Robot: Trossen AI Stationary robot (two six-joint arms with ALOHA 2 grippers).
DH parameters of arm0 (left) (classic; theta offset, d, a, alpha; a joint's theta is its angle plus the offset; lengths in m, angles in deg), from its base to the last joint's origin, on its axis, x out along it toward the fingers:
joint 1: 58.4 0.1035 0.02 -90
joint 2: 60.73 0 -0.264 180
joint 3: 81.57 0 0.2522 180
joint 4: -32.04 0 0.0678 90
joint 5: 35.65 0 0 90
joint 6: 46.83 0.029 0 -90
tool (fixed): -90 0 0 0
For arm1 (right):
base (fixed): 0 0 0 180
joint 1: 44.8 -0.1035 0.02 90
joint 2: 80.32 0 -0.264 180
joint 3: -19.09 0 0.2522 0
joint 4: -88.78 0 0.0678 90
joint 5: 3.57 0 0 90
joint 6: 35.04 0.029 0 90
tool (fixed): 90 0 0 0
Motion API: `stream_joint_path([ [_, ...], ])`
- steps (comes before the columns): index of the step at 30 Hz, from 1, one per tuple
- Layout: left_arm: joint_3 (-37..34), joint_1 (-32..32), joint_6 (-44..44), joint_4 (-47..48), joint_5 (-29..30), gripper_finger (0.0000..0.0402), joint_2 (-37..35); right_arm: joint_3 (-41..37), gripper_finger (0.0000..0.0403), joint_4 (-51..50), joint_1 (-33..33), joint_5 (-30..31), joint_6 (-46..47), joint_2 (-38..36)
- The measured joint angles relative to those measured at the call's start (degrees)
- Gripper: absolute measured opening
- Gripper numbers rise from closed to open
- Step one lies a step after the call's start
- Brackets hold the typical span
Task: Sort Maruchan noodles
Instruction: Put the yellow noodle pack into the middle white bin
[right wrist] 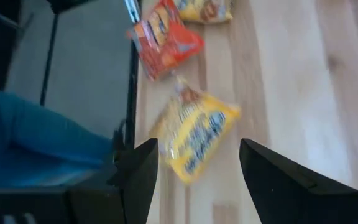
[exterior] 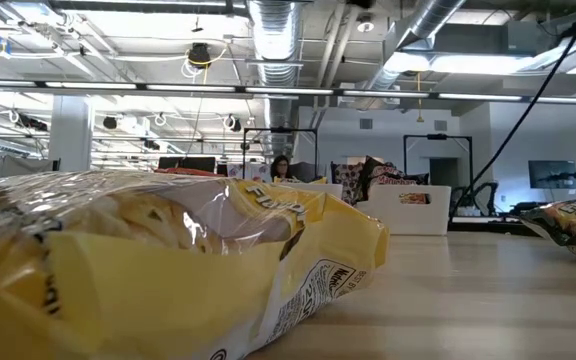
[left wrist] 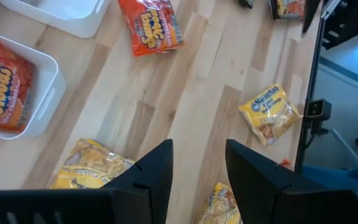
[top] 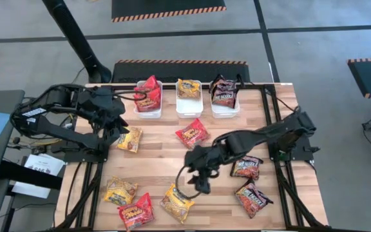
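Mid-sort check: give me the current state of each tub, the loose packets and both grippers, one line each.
Left tub: holds red packets.
Middle tub: holds one yellow packet.
Right tub: holds dark packets.
Red packet: loose at table centre.
Yellow packet: flat on the table's front edge, below the right gripper.
Two dark packets: loose, front right.
Left gripper: open, empty, above the yellow packet.
Right gripper: open, empty.
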State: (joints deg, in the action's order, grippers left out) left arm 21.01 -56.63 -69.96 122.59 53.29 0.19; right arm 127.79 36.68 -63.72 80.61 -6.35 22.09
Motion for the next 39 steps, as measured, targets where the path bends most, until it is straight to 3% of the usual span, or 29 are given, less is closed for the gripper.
stream_joint_path([
  [22, 0.0, -0.3, 0.0, 0.6, 0.0, 0.0132, 0.0, 0.0, 0.0250, 4.4, -0.1, -6.4, 8.8, 17.6],
  [39, 0.0, -0.3, 0.0, 0.7, 0.4, 0.0132, 0.0, 0.0, 0.0250, 11.2, 0.0, -7.5, 13.5, 23.1],
])
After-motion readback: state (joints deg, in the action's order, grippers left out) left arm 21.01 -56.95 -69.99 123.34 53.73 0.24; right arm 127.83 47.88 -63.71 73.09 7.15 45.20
